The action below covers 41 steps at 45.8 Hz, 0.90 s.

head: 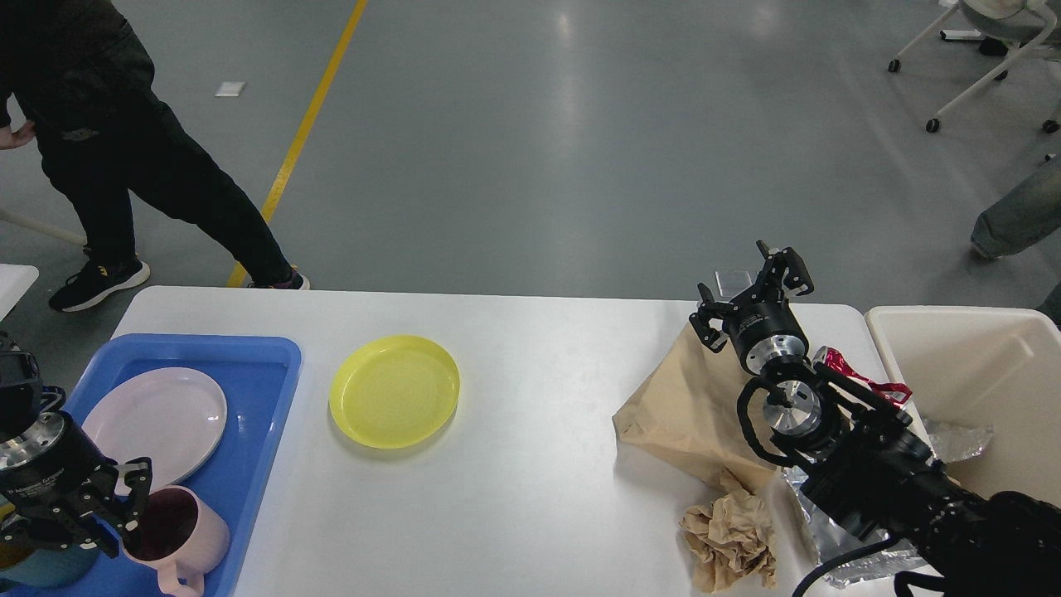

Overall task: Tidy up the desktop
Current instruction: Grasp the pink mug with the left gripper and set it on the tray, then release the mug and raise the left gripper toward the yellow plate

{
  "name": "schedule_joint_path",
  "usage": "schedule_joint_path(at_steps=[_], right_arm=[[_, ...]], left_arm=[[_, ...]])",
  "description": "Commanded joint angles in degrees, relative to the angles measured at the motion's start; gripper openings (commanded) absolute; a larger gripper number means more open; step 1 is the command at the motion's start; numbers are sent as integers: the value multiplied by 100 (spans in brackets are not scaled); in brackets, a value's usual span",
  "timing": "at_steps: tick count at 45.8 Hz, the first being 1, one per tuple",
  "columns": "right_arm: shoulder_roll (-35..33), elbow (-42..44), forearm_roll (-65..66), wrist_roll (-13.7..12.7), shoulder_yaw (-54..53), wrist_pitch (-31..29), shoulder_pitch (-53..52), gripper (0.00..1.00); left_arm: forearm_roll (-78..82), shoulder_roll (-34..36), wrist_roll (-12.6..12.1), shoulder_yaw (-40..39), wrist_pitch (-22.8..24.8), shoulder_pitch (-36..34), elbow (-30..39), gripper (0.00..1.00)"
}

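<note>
The white desktop carries a yellow plate left of centre and a blue tray at the left. A pale pink plate lies in the tray, and a pink mug stands at the tray's near end. My left gripper is at the mug's left rim, wide open. My right gripper stands open and empty above the far edge of a brown paper bag. Near the front edge lies a crumpled brown paper.
A cream bin stands at the right end. A red wrapper and silver foil lie beside my right arm. A teal cup sits at the bottom left corner. A person in black walks behind the table's left end.
</note>
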<state>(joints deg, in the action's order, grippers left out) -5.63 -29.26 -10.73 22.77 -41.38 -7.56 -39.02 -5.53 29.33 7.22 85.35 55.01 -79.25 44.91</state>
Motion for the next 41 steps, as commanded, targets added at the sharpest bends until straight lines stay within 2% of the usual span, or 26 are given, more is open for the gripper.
schedule_joint_path(at_steps=[1,13,24,28,29,35,41], right_arm=[[0,-1,1,-1,-2,0,0,100],[0,-1,1,-1,-2,0,0,100],[0,-1,1,-1,-2,0,0,100],[0,-1,1,-1,-2,0,0,100],[0,-1,1,-1,-2,0,0,100],[0,-1,1,-1,-2,0,0,100],[0,-1,1,8,-2,0,0,100]], left_arm=[[-10,-50,42,201,-1,-283,1,93],[-89,-358,69,562,-1,-1066,-8,94],[-71,-982,51,869,-1,-1857,1,94],[-71,-1114,42,922,-1,-1936,-8,94],[-71,-1131,34,870,-338,-1910,-8,94],[-54,-1167,-28,554,-1473,-1568,-8,94],[-53,-1220,-46,298,-2177,-1260,-17,94]])
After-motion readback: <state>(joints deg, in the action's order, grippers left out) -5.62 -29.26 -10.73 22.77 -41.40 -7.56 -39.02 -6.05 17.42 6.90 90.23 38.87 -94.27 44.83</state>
